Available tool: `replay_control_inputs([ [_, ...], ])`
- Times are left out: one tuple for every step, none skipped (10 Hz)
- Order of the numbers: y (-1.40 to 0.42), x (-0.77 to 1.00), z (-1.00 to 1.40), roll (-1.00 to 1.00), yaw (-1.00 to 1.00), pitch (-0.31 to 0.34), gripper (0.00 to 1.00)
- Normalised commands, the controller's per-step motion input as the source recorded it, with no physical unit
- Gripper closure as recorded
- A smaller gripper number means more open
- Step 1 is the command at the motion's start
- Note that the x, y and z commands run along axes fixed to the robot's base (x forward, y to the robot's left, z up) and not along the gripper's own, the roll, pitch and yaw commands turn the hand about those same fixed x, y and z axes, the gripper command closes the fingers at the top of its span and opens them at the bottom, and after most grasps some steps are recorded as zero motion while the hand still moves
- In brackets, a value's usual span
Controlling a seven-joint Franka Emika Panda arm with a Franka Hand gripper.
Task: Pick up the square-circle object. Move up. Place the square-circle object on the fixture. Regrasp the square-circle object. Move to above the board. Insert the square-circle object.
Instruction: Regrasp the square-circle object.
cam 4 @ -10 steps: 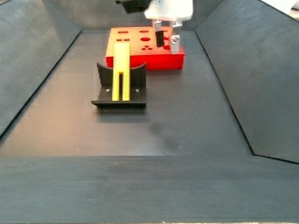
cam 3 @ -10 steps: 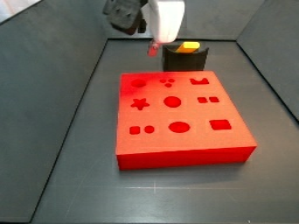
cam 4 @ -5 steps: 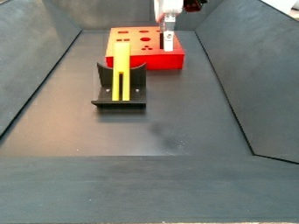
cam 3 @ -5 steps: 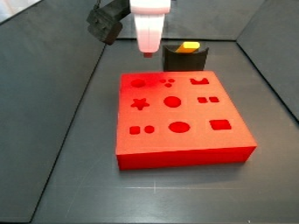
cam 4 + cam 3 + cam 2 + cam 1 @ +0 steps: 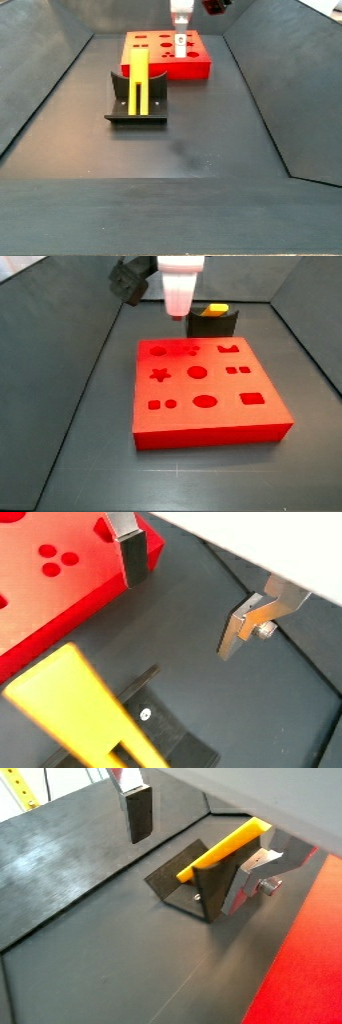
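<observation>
Gripper (image 5: 187,587) hangs above the floor between the board (image 5: 166,55) and the fixture (image 5: 136,103), fingers wide apart, nothing held. Peg (image 5: 138,82) lies in the fixture notch. Looks light, rigid, smooth; grab mid-shaft, across the narrow sides.
</observation>
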Motion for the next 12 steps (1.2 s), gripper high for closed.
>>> replay_control_inputs([
  [-0.01,1.0,-0.01,0.07,0.01,0.155,0.0],
  [-0.01,1.0,-0.02,0.06,0.02,0.156,0.0],
  [-0.01,1.0,-0.01,0.05,0.03,0.163,0.0],
  [-0.02,1.0,-0.01,0.04,0.03,0.163,0.0],
  [-0.02,1.0,-0.01,0.04,0.04,0.17,0.0],
  [-0.02,1.0,-0.01,0.03,0.04,0.173,0.0],
  [-0.02,0.96,-0.01,0.03,0.04,0.176,0.0],
  [-0.02,0.83,-0.01,0.03,0.04,0.183,0.0],
  [-0.02,0.75,0.0,0.02,0.04,0.191,0.0],
  [-0.02,0.68,0.0,0.02,0.05,0.197,0.0],
  [-0.02,0.63,0.0,0.02,0.05,0.197,0.0],
  [-0.02,0.52,-0.01,0.01,0.05,0.198,0.0],
])
